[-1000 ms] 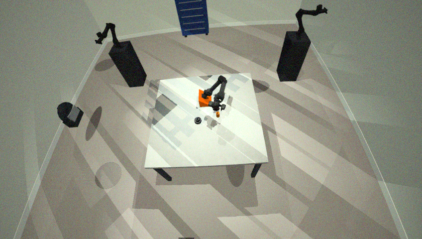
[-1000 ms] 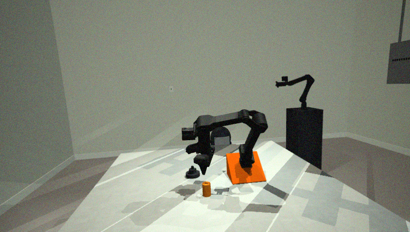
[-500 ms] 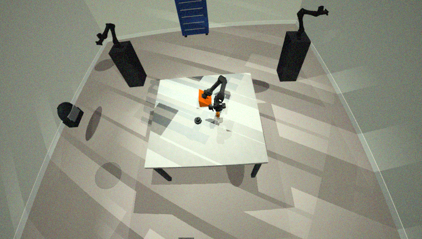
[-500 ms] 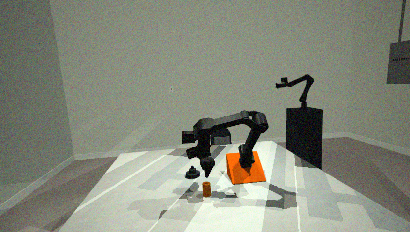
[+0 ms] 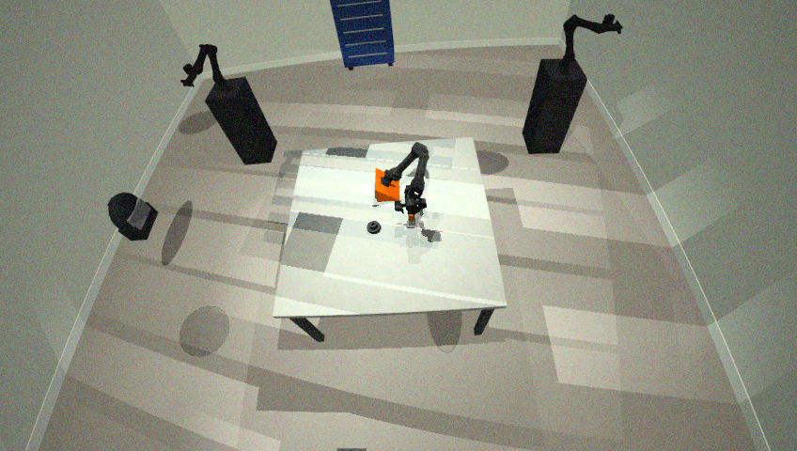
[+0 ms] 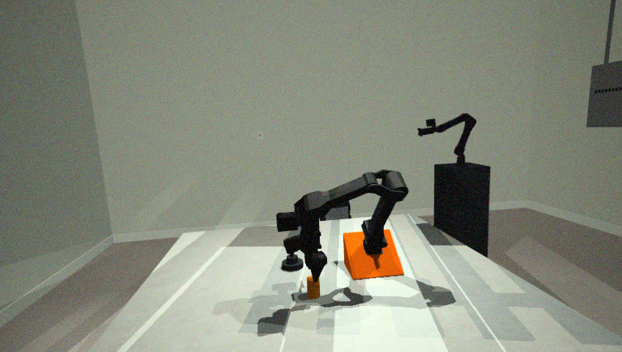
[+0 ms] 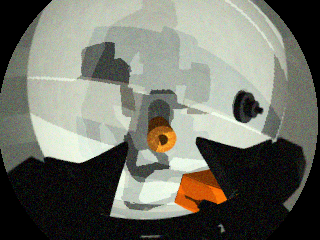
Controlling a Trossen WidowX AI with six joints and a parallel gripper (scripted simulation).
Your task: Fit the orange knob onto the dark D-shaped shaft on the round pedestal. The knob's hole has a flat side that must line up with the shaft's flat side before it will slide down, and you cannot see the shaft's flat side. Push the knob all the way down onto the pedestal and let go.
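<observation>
The orange knob (image 5: pixel 411 217) (image 6: pixel 313 288) (image 7: pixel 153 140) stands upright on the table, its hole facing up. My gripper (image 5: pixel 411 209) (image 6: pixel 315 277) (image 7: pixel 163 143) is open and points down over the knob. In the wrist view the knob's top shows in the gap between the fingertips, with space on both sides. In the exterior view a fingertip overlaps the knob's top edge. The dark round pedestal (image 5: pixel 373 227) (image 6: pixel 292 263) (image 7: pixel 242 106) stands apart from the knob, with its shaft upright and bare. The shaft's flat side cannot be made out.
An orange wedge-shaped block (image 5: pixel 385 193) (image 6: pixel 355 265) (image 7: pixel 192 191) stands at the arm's base on the white table (image 5: pixel 391 279) (image 6: pixel 196 279). Arm shadows fall around the knob. Two other arms on black stands and a blue cabinet (image 5: pixel 366 33) are away from the table.
</observation>
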